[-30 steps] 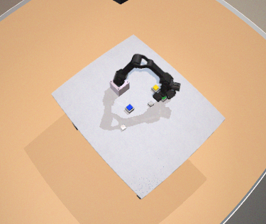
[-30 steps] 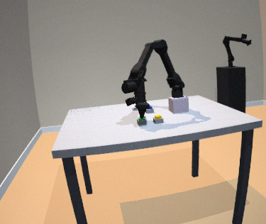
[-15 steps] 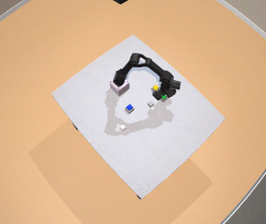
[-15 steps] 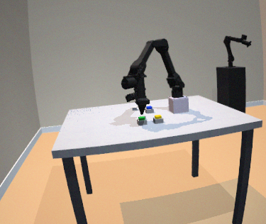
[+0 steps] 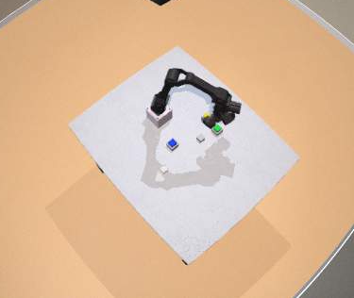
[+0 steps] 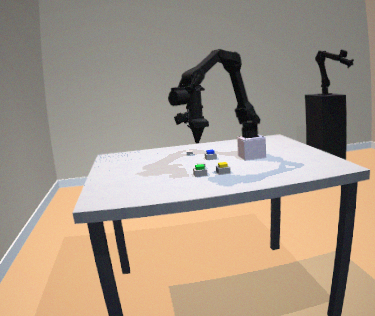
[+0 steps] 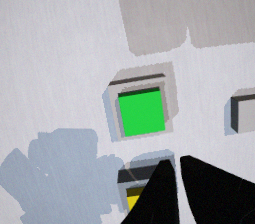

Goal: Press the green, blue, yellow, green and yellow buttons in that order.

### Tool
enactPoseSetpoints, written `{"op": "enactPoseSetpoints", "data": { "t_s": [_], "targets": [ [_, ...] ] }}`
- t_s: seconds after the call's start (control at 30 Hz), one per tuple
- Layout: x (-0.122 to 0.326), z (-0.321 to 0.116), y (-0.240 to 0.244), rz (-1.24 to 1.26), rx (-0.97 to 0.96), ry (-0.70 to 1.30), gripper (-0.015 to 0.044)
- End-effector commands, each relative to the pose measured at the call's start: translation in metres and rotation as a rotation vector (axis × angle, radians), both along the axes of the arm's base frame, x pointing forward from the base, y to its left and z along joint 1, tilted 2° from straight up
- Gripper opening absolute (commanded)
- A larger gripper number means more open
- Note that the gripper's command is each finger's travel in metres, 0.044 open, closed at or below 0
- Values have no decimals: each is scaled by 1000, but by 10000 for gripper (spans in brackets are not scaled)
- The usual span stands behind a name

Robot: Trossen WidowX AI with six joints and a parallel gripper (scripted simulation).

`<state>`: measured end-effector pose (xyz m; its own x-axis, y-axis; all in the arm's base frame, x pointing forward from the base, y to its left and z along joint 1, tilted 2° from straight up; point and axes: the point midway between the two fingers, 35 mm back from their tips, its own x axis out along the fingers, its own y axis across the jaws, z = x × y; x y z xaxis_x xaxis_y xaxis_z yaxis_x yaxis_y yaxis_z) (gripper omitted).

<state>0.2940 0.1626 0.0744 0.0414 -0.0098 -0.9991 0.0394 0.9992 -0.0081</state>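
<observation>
The green button (image 5: 217,128) (image 6: 200,166) (image 7: 142,113) stands on its grey base, uncovered in the wrist view. The yellow button (image 5: 207,115) (image 6: 222,164) (image 7: 132,201) is beside it, partly hidden by my fingers in the top view and the wrist view. The blue button (image 5: 172,142) (image 6: 210,152) stands farther off, outside the wrist view. My gripper (image 6: 197,141) (image 7: 175,167) is shut, with nothing seen between the fingers. It points down and hangs above the table, touching no button.
A small grey block (image 5: 200,139) (image 7: 251,115) lies near the green button, on the side toward the blue one. A small white block (image 5: 164,169) (image 6: 190,153) lies beyond the blue button. The arm's pale base box (image 5: 160,116) (image 6: 252,148) stands on the table (image 5: 119,121) (image 6: 126,198).
</observation>
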Motion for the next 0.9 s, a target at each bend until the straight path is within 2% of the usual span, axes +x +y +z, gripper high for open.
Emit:
{"op": "enactPoseSetpoints", "data": {
  "t_s": [0.0,0.23,0.43,0.5,0.67,0.8,0.87],
  "targets": [
    [-1,7,-52,-17,-9,3,20],
    [-39,11,-159,-17,-19,6,20],
    [-97,4,-221,-17,-28,11,20],
    [-111,1,-230,-17,-30,12,20],
    [-112,-2,-231,-17,-30,12,20],
    [-110,-52,-234,-17,-30,13,20],
    [-111,-61,-233,-17,-30,13,20]
  ]
}}
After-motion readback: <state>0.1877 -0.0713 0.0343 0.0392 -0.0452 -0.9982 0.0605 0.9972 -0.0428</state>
